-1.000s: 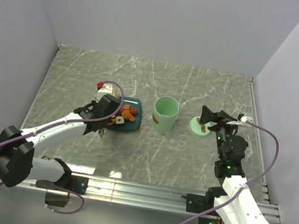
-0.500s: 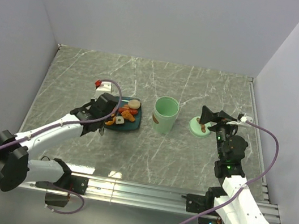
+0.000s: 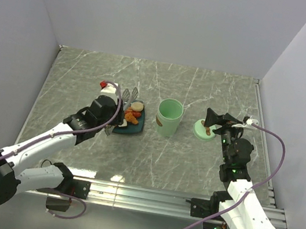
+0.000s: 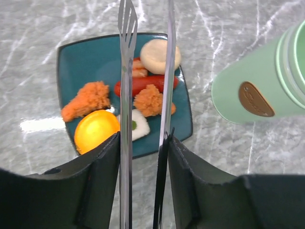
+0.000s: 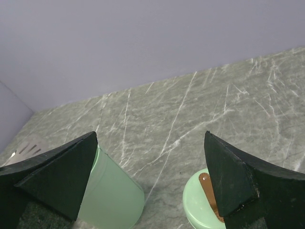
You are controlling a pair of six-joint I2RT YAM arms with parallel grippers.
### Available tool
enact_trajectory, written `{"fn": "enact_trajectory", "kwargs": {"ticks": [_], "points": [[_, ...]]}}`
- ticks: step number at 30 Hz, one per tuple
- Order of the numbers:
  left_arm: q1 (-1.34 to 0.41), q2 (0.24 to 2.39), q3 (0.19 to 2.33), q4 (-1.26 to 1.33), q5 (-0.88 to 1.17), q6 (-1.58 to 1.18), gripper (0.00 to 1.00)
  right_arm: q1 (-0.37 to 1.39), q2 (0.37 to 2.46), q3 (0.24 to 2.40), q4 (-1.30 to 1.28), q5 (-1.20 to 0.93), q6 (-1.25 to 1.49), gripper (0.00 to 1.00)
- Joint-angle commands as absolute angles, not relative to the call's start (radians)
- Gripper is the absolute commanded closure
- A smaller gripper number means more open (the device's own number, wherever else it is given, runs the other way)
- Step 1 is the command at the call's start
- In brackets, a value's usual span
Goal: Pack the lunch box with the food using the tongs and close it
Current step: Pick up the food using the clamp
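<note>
So the left pincer (image 4: pixel 143 140) pinches the tongs (image 4: pixel 126 71), blades sprung apart, pointing out over the teal plate (image 4: pixel 76 57). The food (image 4: pixel 88 100) sits on that plate right under the tips, sausage (image 4: pixel 145 85) lying crosswise to them. The lunch box (image 4: pixel 248 90) stands just right of the plate; the right pincer (image 5: pixel 150 138), spread wide, hangs further right.

The top view looks steeply down from above the near edge over the whole surface (image 3: pixel 190 173). The left wrist view sits close above the plate (image 4: pixel 76 62); the right wrist view looks low toward the back wall (image 5: pixel 143 38) — all three share the lunch box (image 3: pixel 169 117).
</note>
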State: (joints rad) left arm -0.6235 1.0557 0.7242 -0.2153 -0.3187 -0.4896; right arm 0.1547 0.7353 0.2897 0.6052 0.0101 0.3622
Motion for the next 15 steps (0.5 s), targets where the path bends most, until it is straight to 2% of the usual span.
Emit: {"fn": "enact_trajectory", "kwargs": {"ticks": [1,15], "points": [[-0.633,1.064,0.727,-0.161,-0.247,-0.469,0.51,0.161,0.723,0.296,0.617,0.003,0.362,0.00],[-0.684,1.207,0.785,-0.210,-0.333,-0.471,0.46,0.161,0.693,0.281,0.603,0.008,0.362,0.00]]}}
